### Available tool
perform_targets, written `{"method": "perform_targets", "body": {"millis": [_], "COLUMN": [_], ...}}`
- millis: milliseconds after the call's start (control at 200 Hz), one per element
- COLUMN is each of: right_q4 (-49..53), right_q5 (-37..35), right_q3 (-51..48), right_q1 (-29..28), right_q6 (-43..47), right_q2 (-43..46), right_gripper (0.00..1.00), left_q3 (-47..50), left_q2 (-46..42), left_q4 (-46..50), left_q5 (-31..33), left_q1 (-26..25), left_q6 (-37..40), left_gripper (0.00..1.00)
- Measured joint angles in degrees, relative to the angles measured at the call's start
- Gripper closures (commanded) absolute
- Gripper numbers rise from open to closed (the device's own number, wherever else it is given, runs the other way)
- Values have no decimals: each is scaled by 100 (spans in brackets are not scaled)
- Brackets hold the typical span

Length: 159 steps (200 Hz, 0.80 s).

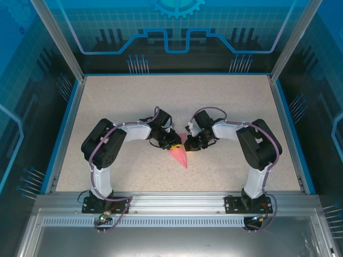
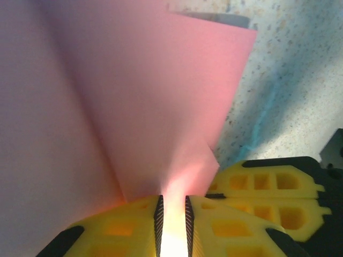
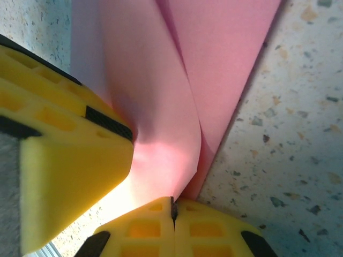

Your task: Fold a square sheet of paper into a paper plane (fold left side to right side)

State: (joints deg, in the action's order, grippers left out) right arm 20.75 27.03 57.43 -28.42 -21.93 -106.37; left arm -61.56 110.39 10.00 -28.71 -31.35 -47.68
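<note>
The paper plane, a pink dart lying mid-table with its tip toward the near edge, has its far end lifted between the two grippers. This is probably so the left flap can swing over to the right while the other side is held steady. The left gripper has its jaws drawn almost together on a raised fold that runs up between its pads, while the right gripper, just beside it on the right, is fully closed and seems to nip the paper's edge at its tips.
</note>
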Motion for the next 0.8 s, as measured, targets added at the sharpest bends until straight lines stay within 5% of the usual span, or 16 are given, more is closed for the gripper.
{"method": "perform_targets", "body": {"millis": [235, 545, 795], "right_q4": [35, 282, 514], "right_q5": [-11, -120, -46], "right_q3": [33, 151, 103], "right_q1": [-15, -17, -96], "right_q6": [17, 15, 9], "right_q2": [-7, 142, 966], "right_gripper": [99, 75, 81], "left_q3": [105, 234, 247], "left_q2": [13, -22, -31], "left_q4": [-92, -275, -289], "left_q5": [42, 55, 61], "left_q1": [0, 0, 0], "left_q6": [0, -2, 0], "left_gripper": [79, 81, 81]}}
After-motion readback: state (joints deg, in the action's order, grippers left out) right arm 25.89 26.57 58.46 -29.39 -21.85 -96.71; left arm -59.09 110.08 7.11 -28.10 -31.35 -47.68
